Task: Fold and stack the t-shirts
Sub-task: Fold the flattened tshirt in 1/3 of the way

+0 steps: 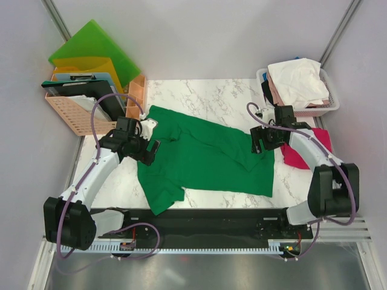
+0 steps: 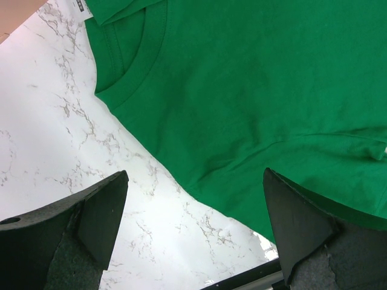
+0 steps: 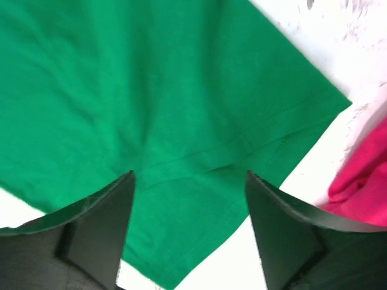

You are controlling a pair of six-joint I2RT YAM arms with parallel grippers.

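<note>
Green tee [image 1: 205,151] lies spread on the table [image 1: 199,90]: collar end under the left gripper [image 1: 150,150], hem end under the right gripper [image 1: 260,144]. Both grippers are wide open w/ nothing in either. The fingers hang over the cloth; no tip touches it. In the left wrist view the ribbed collar sits ahead of the fingers and off to one side, and the shoulder edge runs btwn them. In the right wrist view the hem corner is just ahead of the fingers, and the magenta tee [image 1: 296,156] is bunched just off to the outer side, partly beneath that arm.

Looks like the grab before a fold. To do it well, imo:
- Pinch at the edges, both sides at matching spots, so the fold line stays straight.
- Keep the right fingers off the magenta cloth or both tees get dragged.
- The sleeve nearest the arm bases is rumpled & flopped out; flatten it or the fold goes lumpy.
- Lift low, since the cloth is soft.

Surface is a glossy white marble look, prob. slippy, so the tee may slide. Room has plain pale walls. Beyond the right gripper is a laundry basket [image 1: 326,107] w/ white & pale pink tees; beyond the left gripper, an orange basket [image 1: 66,113] w/ coloured folders [image 1: 91,45].
</note>
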